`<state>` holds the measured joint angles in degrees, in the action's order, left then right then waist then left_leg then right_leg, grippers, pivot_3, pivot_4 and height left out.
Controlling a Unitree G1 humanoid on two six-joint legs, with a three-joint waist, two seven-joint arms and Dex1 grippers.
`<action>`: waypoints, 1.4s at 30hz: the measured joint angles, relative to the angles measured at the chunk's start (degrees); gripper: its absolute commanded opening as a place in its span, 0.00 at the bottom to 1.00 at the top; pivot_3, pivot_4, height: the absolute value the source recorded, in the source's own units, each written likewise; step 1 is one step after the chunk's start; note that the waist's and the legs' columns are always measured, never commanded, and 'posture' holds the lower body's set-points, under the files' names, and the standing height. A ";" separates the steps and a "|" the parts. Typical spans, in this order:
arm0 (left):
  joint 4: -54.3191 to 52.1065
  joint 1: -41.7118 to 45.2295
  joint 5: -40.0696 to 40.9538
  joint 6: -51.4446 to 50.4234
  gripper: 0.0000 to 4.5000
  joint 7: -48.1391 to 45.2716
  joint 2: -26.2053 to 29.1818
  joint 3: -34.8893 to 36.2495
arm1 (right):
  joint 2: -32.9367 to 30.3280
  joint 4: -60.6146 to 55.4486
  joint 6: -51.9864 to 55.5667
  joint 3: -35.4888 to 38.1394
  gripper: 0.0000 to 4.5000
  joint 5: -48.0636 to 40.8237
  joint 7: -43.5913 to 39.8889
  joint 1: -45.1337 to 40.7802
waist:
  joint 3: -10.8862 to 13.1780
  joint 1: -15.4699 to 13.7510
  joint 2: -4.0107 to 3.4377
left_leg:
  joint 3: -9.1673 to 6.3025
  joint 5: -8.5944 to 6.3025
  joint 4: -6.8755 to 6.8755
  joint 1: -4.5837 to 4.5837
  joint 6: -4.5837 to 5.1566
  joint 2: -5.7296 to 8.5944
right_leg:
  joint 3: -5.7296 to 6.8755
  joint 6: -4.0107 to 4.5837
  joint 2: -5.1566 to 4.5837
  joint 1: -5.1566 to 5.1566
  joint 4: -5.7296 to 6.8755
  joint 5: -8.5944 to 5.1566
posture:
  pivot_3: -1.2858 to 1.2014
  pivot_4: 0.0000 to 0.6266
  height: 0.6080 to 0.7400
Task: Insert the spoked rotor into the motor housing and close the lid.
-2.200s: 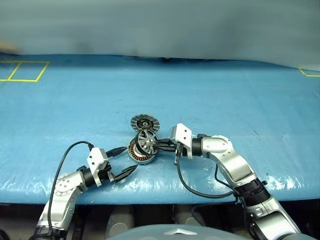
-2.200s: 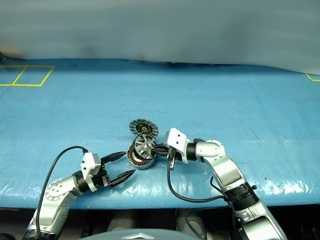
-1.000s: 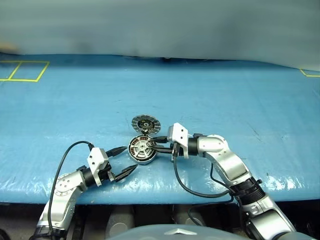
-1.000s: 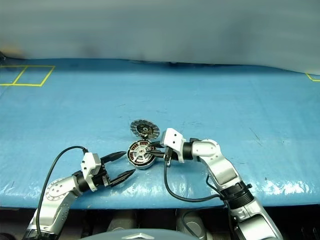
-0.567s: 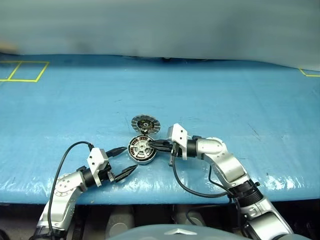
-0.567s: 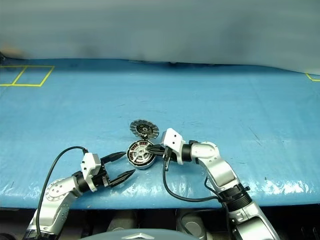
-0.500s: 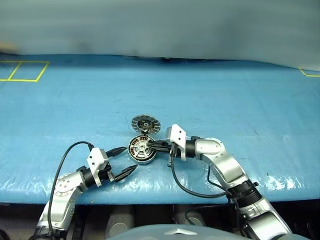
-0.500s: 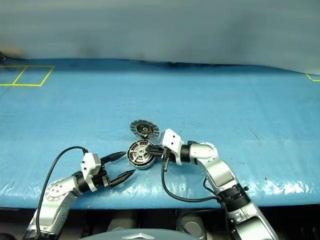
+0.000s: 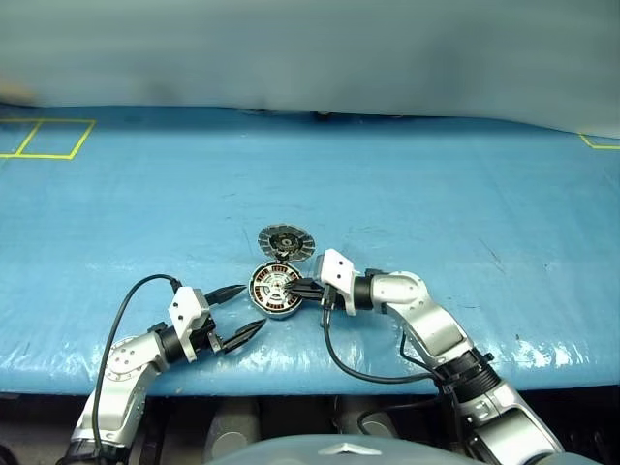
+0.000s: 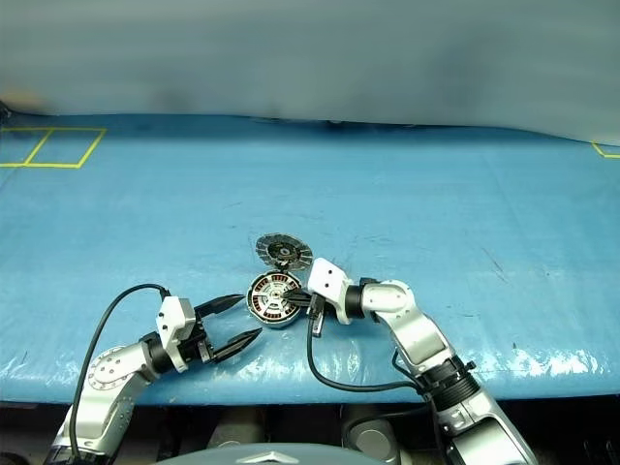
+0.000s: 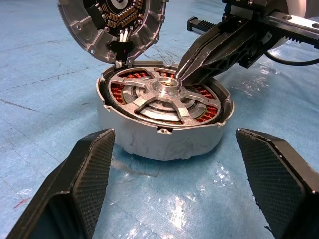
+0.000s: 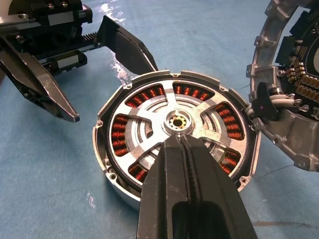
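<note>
Lying flat inside the motor housing point(image 9: 275, 290) now, the spoked rotor point(image 12: 174, 130) is no longer being carried tilted above it as it was two seconds ago; copper windings are being shown between its spokes. The right gripper point(image 12: 183, 144), then pinching the rotor's rim, is now being held with its fingers pressed together, their tips resting on the rotor just beside the central hub. Its forearm is being stretched leftward and slightly downward from the right of the housing. The lid point(image 9: 287, 241) is being left open, tilted up at the housing's far edge, segmented face showing. The left gripper point(image 9: 235, 313) is being kept where it was, near-left of the housing on the blue tabletop point(image 9: 465, 194), fingers spread wide, touching nothing.
</note>
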<state>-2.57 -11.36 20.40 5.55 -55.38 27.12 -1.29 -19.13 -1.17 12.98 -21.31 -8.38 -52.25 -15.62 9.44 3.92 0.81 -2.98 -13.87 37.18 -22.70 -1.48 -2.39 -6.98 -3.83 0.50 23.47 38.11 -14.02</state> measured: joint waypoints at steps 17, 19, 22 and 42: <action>-0.03 -1.24 0.99 -0.04 0.92 -0.29 0.11 0.71 | -6.39 0.91 1.92 10.63 0.01 3.49 11.29 -0.13 | 0.01 0.45 -0.01 | 0.07 0.00 -0.02 -0.02 0.00 -0.04 | -0.03 0.06 0.03 0.09 0.02 0.03 | 0.52 0.24 1.00; -0.05 -1.20 1.03 -0.06 0.92 -0.34 0.12 0.71 | -2.29 3.71 1.47 10.81 0.01 3.55 13.74 -3.00 | 0.02 0.76 -0.02 | 0.08 0.00 -0.02 0.00 0.00 -0.09 | -0.02 0.07 0.07 0.10 0.04 0.08 | 0.52 0.24 1.00; -0.14 -1.26 1.05 -0.06 0.92 -0.46 0.09 0.71 | 1.84 5.99 0.64 10.64 0.01 2.93 14.50 -6.45 | 0.02 0.72 -0.02 | 0.07 0.00 -0.02 -0.04 0.00 -0.09 | -0.01 0.00 0.06 0.10 0.03 0.12 | 0.52 0.24 1.00; -1.96 -3.95 1.03 -0.09 0.92 0.44 0.17 0.90 | 1.09 2.96 -0.45 0.04 0.01 -2.03 -6.55 -8.85 | 0.03 0.45 -0.05 | 0.06 0.00 -0.09 -0.04 0.00 -0.10 | 0.04 0.07 0.04 0.13 -0.03 0.09 | 0.52 0.24 1.00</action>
<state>-4.53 -15.31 21.43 5.47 -54.94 27.29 -0.39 -18.05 1.80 12.53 -21.27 -10.41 -58.80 -24.47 9.47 4.37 0.77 -2.92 -13.87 37.09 -22.74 -1.47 -2.49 -6.94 -3.76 0.55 23.60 38.08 -13.93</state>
